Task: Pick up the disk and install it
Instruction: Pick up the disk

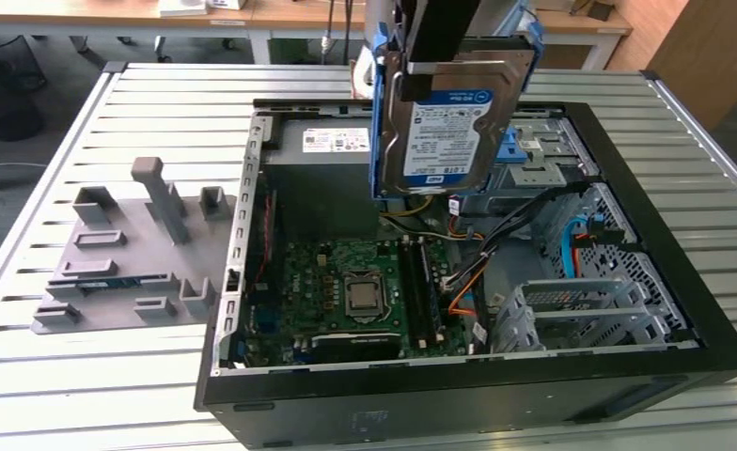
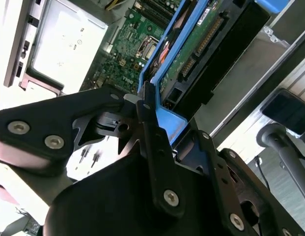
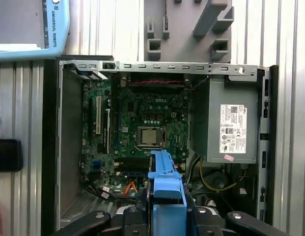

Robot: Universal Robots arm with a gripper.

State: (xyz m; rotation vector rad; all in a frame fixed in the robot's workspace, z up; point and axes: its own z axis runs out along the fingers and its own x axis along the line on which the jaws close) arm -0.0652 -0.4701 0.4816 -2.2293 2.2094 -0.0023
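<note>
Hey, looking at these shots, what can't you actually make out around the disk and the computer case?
- Second wrist view: the gripper, shut on the disk, covers the near end of its blue bracket.
- Exterior view: the disk hides the part of the computer case behind it, and the top edge cuts off the gripper.
- First wrist view: the bracket shows edge-on, so the disk's label face is hidden.

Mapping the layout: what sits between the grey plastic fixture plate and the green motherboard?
In the exterior view, the black computer case's upright silver metal side wall stands between the grey plastic fixture plate and the green motherboard.
</note>
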